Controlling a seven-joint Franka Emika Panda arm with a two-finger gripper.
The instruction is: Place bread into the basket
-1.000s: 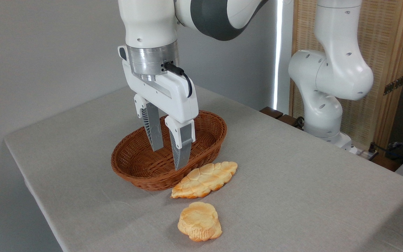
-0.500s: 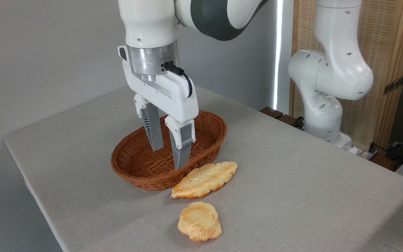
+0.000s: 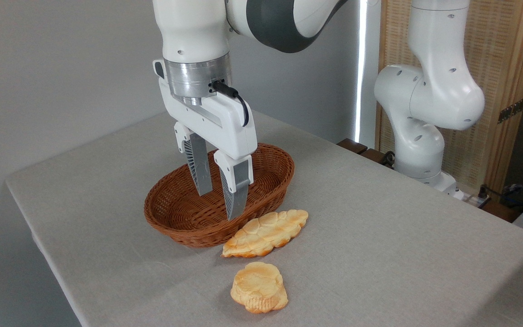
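We hang our gripper point(image 3: 220, 200) with fingers spread and empty, seemingly above the basket point(image 3: 189, 227). The bread point(image 3: 265, 233) lies on the table point(image 3: 379, 254) just beside its rim. Next we shift over the loaf, descend and close.

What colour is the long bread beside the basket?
Golden-orange, paler at the segment seams; the fixed camera view shows the bread best.
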